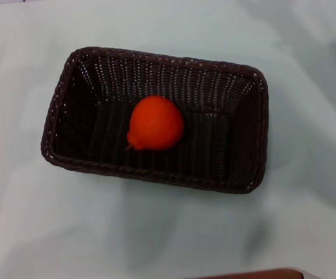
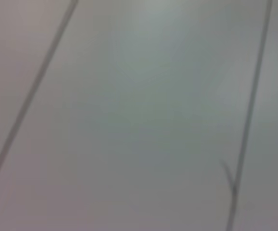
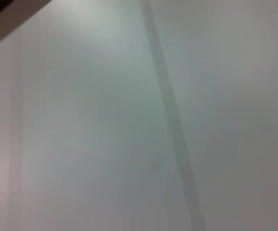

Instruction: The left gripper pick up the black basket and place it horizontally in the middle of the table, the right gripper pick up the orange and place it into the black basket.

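The black basket [image 1: 246, 125] lies lengthwise across the middle of the pale table [image 1: 156, 232] in the head view, its long side running left to right. Inside it, on the woven floor a little left of centre, rests the orange [image 1: 155, 123], its pointed stem end turned toward the front left. Neither gripper shows in any view. Both wrist views show a pale blank surface with darker lines.
A brown edge [image 1: 255, 274] shows at the bottom of the head view. A dark corner [image 3: 4, 12] sits at one edge of the right wrist view.
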`<state>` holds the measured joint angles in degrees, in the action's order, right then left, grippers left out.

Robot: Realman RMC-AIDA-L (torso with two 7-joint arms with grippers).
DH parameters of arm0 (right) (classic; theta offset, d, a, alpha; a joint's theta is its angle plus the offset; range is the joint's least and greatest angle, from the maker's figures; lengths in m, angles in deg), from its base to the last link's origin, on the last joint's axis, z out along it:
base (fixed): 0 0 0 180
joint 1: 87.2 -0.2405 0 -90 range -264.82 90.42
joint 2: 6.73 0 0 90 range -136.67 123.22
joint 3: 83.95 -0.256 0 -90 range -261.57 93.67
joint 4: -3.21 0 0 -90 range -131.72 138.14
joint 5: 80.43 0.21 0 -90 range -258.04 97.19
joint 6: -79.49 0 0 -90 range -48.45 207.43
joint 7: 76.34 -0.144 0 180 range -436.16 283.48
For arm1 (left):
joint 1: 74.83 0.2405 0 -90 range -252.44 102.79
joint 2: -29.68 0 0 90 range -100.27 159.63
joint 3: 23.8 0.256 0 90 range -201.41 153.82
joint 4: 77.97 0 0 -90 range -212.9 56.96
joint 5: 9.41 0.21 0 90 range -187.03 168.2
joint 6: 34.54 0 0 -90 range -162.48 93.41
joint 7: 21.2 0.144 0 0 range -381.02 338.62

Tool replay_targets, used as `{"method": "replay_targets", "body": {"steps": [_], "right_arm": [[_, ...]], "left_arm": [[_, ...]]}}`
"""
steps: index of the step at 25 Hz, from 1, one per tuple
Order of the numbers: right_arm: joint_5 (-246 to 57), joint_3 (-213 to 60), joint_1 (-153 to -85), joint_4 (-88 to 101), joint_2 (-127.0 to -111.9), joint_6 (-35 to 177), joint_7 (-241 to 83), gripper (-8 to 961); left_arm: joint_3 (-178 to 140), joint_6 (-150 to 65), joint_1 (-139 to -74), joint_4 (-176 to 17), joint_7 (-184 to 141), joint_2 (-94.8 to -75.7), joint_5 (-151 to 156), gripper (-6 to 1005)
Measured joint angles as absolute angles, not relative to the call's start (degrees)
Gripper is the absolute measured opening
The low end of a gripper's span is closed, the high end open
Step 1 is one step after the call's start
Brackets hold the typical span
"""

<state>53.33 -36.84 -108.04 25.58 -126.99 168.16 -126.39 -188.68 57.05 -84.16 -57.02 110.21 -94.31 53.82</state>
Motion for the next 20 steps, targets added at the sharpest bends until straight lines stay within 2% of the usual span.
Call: {"method": "replay_targets", "body": {"steps": [9, 20], "right_arm": [[56.9, -58.6, -113.1, 5.1, -127.05, 175.1, -103.9, 930], [56.7, -60.8, -112.7, 2.8, -126.65, 168.5, -106.7, 930]], "left_arm": [[-188.7, 58.1, -84.0, -64.7, 120.3, -94.62, 46.6, 902], [-188.6, 53.9, -84.1, -65.0, 121.4, -94.38, 46.1, 902]]}}
